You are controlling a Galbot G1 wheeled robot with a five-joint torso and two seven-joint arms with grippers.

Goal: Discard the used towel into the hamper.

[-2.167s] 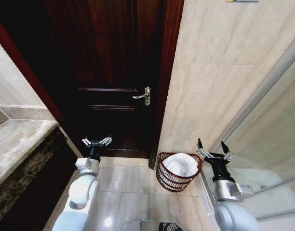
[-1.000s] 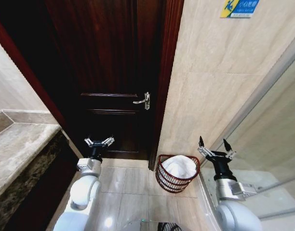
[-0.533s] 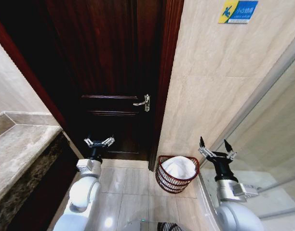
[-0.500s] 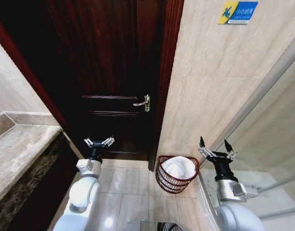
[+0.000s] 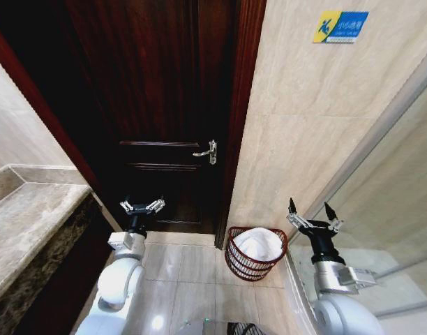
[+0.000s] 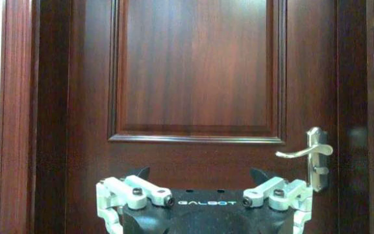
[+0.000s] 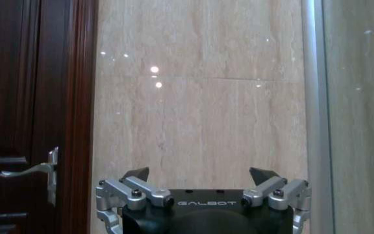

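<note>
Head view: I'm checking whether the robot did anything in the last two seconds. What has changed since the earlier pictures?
Only the camera tilted upward: the blue sign has slid into full view and the whole scene sits lower. The white towel stays in the hamper; the left gripper and the right gripper remain open, raised and empty. The door handle is unchanged.

one hamper (image 5: pixel 255 252) on the floor, one white towel (image 5: pixel 256 243) inside it, two grippers, left gripper (image 5: pixel 141 206) and right gripper (image 5: pixel 312 216), both jaws spread, one door (image 5: pixel 158 105), one door handle (image 5: pixel 206 151), one blue wall sign (image 5: pixel 340 26)
</note>
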